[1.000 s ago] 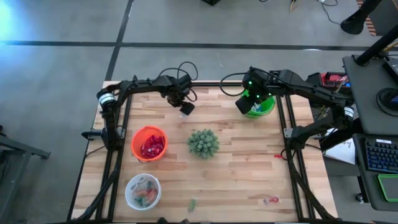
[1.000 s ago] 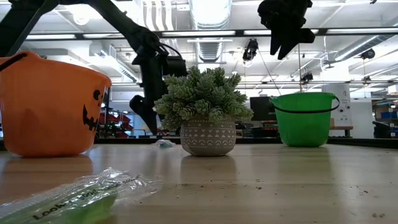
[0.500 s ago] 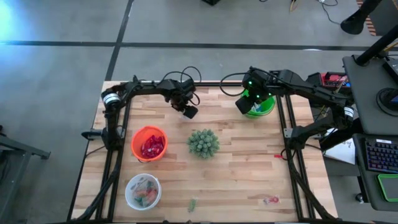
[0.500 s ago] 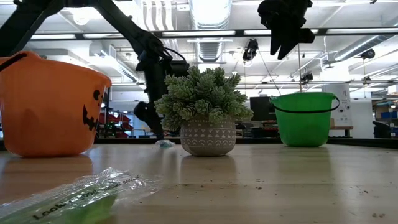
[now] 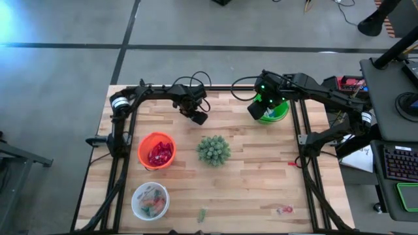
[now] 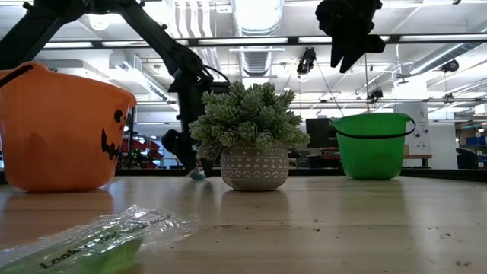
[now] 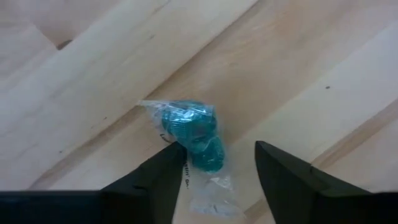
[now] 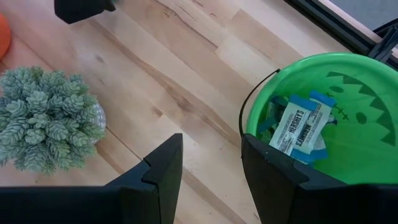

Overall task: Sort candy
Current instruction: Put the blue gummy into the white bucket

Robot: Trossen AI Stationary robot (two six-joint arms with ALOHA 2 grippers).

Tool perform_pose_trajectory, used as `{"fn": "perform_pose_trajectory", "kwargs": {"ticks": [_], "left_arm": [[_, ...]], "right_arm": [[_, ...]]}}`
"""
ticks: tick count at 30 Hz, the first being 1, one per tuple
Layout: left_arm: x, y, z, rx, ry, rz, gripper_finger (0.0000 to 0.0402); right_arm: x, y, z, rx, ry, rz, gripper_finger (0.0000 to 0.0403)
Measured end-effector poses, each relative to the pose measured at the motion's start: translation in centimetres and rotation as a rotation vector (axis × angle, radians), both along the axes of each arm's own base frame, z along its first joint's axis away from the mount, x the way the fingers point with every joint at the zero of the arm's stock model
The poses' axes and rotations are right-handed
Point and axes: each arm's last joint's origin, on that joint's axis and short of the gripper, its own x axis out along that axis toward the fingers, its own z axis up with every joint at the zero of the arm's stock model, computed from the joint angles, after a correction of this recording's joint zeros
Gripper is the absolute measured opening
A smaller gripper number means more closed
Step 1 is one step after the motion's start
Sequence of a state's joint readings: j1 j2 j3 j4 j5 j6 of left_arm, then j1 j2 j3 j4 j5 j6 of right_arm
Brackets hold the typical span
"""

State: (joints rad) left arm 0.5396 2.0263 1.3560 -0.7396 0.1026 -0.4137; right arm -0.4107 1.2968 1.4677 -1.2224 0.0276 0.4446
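Left gripper (image 7: 214, 171) – fingers spread, low over a teal wrapped candy (image 7: 194, 134) lying on the table (image 5: 255, 176) behind the potted plant (image 5: 213, 150) | Right gripper (image 8: 211, 163) – fingers apart, holding nothing, above the green bucket (image 8: 348, 134) of blue-and-white bars (image 8: 298, 127) | Red packets (image 5: 157, 154) fill the orange bucket (image 5: 145, 145).

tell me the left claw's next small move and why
Probably lower a little and close. In the left wrist view the left claw is open over the teal candy, which lies on the table slightly toward one finger, so a small nudge to centre it first looks wise. The right claw hangs open by the green bucket.
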Motion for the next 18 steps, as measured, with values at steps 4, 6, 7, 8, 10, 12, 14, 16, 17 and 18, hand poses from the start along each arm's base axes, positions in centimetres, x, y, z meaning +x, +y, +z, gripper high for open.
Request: {"fn": "perform_pose_trajectory", "kwargs": {"ticks": [4,6,7,8,10,12,14,16,17,18], "left_arm": [[0.01,0.09,-0.04,0.013,0.008,-0.008,0.0132],[0.00,0.11,-0.07,0.015,0.009,-0.008,0.0095],[-0.01,0.12,-0.08,0.016,0.009,-0.010,0.0075],[-0.01,0.12,-0.09,0.018,0.010,-0.018,0.0055],[0.01,0.09,-0.10,0.022,0.011,-0.034,0.0020],[0.02,0.06,-0.08,0.024,0.011,-0.043,0.0010],[0.06,0.00,0.05,0.027,0.012,-0.065,0.0014],[0.12,-0.13,0.39,0.023,0.024,-0.095,0.0011],[0.07,-0.29,0.63,0.018,0.034,-0.114,0.0008],[0.02,-0.52,0.90,0.011,0.045,-0.132,0.0005]], "right_arm": [[0.00,0.00,0.00,-0.001,0.001,0.004,0.0153],[0.00,0.00,0.00,-0.004,0.002,0.011,0.0153],[0.00,0.00,0.00,-0.005,0.003,0.013,0.0153],[0.00,0.01,0.00,-0.005,0.003,0.014,0.0153],[0.00,0.00,0.00,-0.006,0.003,0.013,0.0153],[0.00,0.00,0.00,-0.008,0.004,0.020,0.0153],[0.00,0.00,0.00,-0.013,0.007,0.032,0.0153],[0.00,0.01,0.00,-0.014,0.007,0.034,0.0153],[0.00,0.00,0.00,-0.014,0.007,0.034,0.0153],[0.01,0.00,0.00,-0.014,0.007,0.034,0.0153]]}}
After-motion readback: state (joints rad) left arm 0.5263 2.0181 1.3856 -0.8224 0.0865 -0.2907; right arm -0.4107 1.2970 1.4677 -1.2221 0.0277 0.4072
